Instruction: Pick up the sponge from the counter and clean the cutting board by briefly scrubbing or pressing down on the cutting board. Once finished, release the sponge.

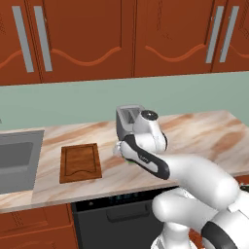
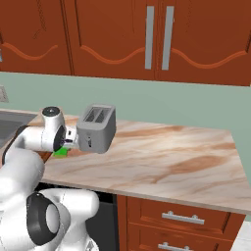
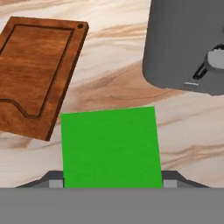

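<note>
The bright green sponge (image 3: 109, 146) sits between my two fingertips (image 3: 55, 181), which press against its left and right sides, so my gripper (image 3: 112, 181) is shut on it. From the left base view, a sliver of the sponge (image 1: 130, 162) peeks out under my hand (image 1: 125, 154), low over the marble counter (image 1: 204, 131). The right base view shows the sponge (image 2: 60, 153) just below my gripper (image 2: 63, 146). The dark brown cutting board (image 1: 80, 163) lies flat to the left of the hand, apart from the sponge. In the hand view the cutting board (image 3: 37, 70) is at upper left.
A grey toaster (image 1: 127, 116) stands just behind my hand, close to the gripper, as the toaster (image 2: 96, 128) also appears from the right. A grey sink basin (image 1: 14, 160) lies left of the board. Red-brown cabinets hang above. The counter (image 2: 162, 152) stretches right.
</note>
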